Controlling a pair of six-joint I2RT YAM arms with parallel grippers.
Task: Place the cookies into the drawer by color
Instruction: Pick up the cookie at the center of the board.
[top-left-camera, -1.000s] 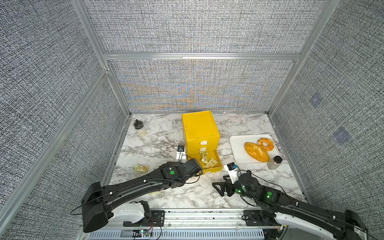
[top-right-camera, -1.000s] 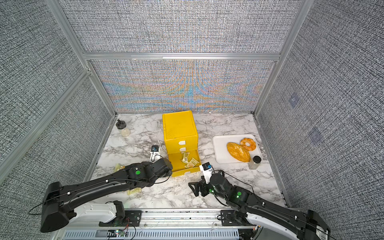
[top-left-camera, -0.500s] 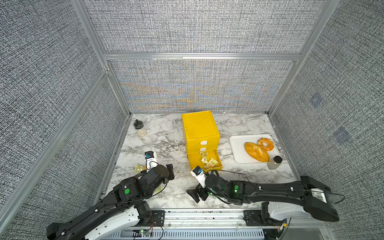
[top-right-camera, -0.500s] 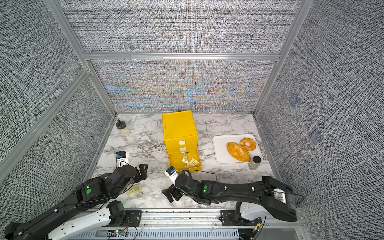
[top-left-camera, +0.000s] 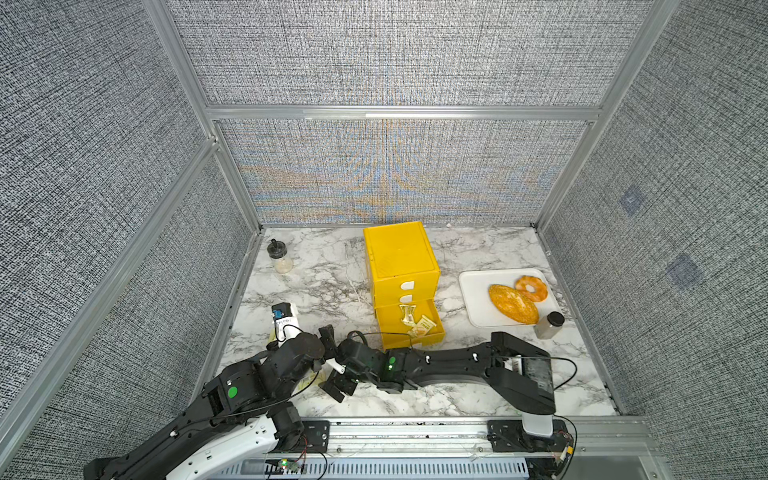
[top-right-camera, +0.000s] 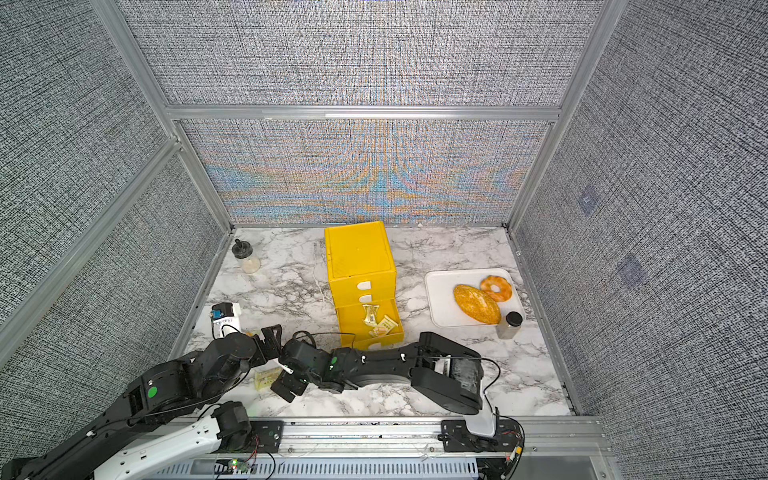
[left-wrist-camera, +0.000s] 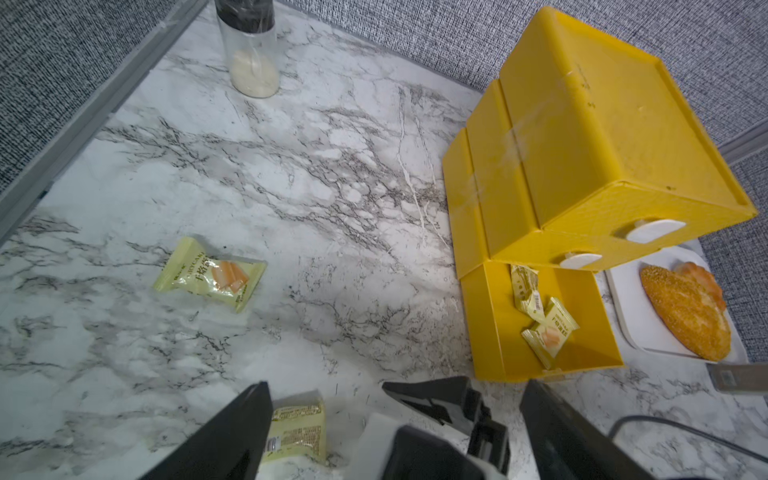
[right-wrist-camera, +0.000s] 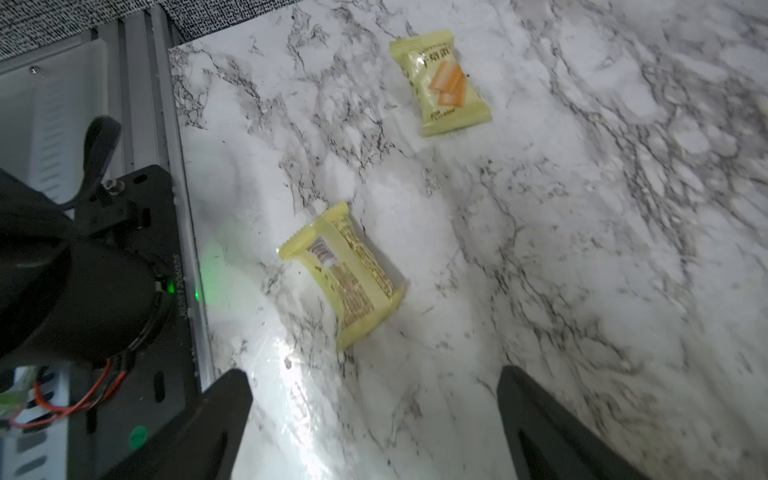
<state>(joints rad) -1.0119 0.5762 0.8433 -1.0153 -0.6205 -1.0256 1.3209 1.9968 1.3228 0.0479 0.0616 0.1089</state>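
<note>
Several pale yellow cookies (top-left-camera: 417, 325) lie in the pulled-out lowest level of the yellow drawer (top-left-camera: 401, 266), which stands mid-table in both top views with its two upper levels shut. From the drawer, a white tray (top-left-camera: 473, 299) bearing a bread loaf (top-left-camera: 513, 303) and a doughnut (top-left-camera: 532, 287) sits at three o'clock, a jar (top-left-camera: 280, 257) at ten o'clock, and both arms meet at seven o'clock. In a top view the right gripper (top-right-camera: 291, 384) hangs spread wide just beside a face-down cookie (top-right-camera: 266, 378) on the marble table (top-right-camera: 536, 374). The left wrist view shows the left gripper (left-wrist-camera: 395, 386) released and empty, and a face-up cookie (left-wrist-camera: 210, 276) lying well apart from the drawer. The right wrist view shows the right gripper's fingers (right-wrist-camera: 224, 415) parted, the face-down cookie ahead of them, untouched, the face-up cookie beyond it.
</note>
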